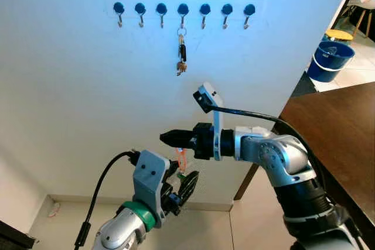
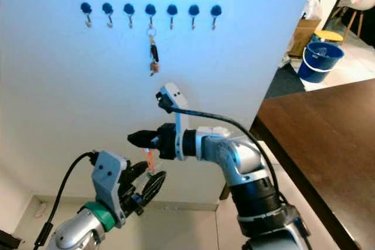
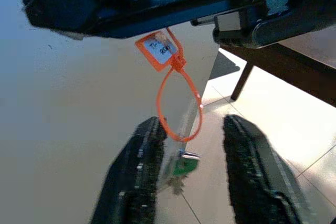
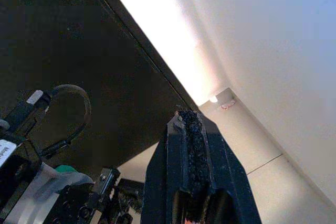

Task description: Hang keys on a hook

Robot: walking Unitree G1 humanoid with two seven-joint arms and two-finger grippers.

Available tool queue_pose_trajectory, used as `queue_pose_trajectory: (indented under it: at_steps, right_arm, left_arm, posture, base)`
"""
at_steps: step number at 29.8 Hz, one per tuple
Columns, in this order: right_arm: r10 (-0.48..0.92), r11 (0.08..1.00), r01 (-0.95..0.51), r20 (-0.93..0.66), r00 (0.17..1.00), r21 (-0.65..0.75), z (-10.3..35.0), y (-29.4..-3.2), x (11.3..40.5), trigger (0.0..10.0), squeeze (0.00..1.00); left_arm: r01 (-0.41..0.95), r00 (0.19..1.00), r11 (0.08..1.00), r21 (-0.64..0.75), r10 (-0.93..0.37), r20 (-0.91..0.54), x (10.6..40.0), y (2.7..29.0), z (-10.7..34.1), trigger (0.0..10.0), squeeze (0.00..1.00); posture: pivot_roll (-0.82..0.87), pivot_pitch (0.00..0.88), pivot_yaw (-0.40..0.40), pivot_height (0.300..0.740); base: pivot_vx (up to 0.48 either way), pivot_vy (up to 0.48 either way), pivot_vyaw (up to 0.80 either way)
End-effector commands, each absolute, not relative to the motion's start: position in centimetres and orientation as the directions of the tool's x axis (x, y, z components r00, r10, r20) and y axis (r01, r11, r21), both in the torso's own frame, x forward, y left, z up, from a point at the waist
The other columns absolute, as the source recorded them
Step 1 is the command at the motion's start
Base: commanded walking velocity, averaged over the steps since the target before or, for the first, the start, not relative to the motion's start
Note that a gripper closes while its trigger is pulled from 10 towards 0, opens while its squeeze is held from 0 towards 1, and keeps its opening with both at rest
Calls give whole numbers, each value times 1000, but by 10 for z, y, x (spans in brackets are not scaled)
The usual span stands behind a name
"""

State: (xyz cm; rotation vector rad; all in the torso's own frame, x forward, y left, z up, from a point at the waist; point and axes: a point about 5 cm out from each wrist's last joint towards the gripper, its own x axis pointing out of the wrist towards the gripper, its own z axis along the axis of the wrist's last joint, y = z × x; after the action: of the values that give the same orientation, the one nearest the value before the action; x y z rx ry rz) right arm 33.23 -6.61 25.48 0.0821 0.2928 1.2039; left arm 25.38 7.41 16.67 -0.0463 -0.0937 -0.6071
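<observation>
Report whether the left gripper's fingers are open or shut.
Open. In the left wrist view the left gripper has its two black fingers apart, with the orange tag loop and a small green key hanging between them.

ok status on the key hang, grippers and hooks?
Right gripper shut, orange key tag hanging from it. Left gripper open around the dangling green key. One key set already on the middle hook; other hooks free.

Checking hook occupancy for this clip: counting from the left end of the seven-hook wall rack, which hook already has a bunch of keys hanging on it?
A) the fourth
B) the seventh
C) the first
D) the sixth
A: the hanging keys drop from the middle hook of the rack, with three hooks showing bare on either side of it.
</observation>
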Motion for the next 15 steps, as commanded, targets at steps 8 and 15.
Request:
queue_pose_trajectory:
  at_steps: [8, 15]
  right_arm:
    - [929, 358, -912, -171, 327, 201, 260, -61, 333, 10000, 0]
    - [928, 361, -911, -168, 332, 199, 260, -60, 334, 10000, 0]
  left_arm:
    - [619, 784, 786, -14, -616, 72, 252, 67, 163, 0, 0]
    - [619, 784, 785, -5, -618, 61, 252, 68, 162, 0, 0]
  posture:
    - [-122, 182, 115, 740]
    - [-122, 180, 117, 740]
  base:
    - [0, 0, 0]
    - [0, 0, 0]
